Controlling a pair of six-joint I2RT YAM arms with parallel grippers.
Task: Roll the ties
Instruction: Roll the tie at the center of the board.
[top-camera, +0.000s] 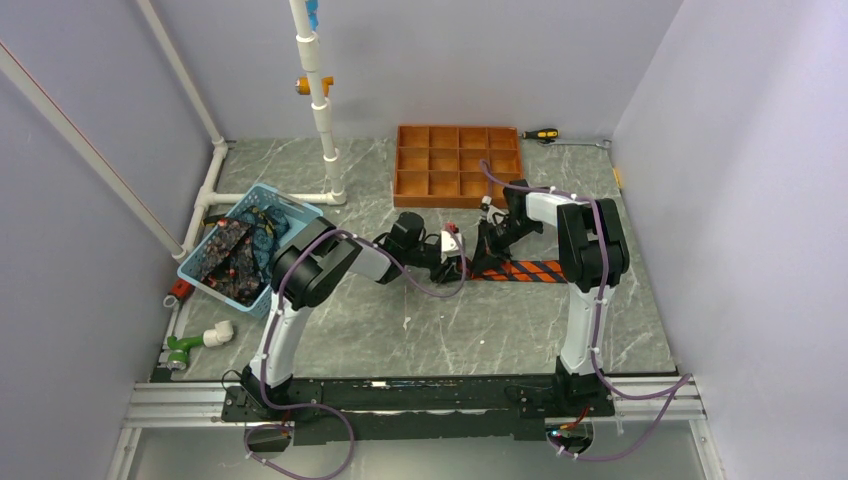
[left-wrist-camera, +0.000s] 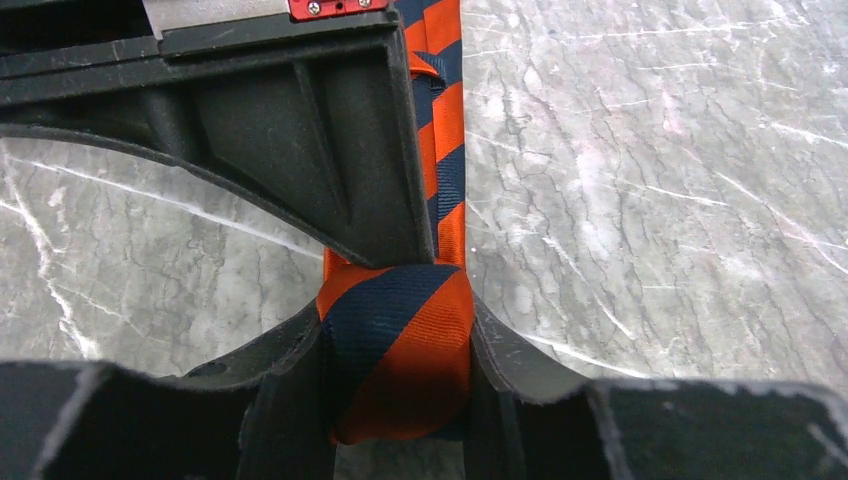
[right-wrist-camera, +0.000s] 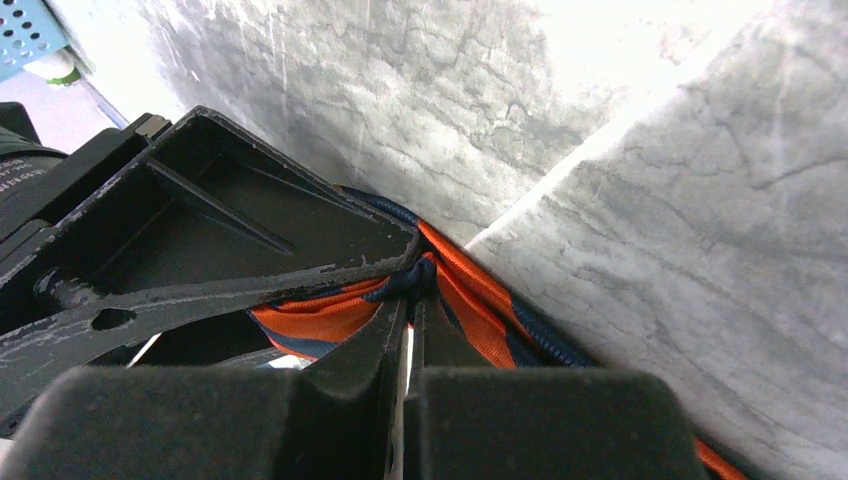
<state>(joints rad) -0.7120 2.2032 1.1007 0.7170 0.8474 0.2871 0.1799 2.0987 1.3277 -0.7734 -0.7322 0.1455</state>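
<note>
The left fingers (left-wrist-camera: 285, 400) clasp the rolled-up end of the striped tie (left-wrist-camera: 395, 350) from both sides, seemingly to keep the coil from springing loose. The right fingers (right-wrist-camera: 350, 410), closed tight, pinch a fold of it just beyond, probably to keep the cloth taut. The rest of the tie lies flat toward the desk's (top-camera: 450, 320) right edge, and more ties (top-camera: 232, 258) sit in the basket (top-camera: 283, 198) at the left edge.
</note>
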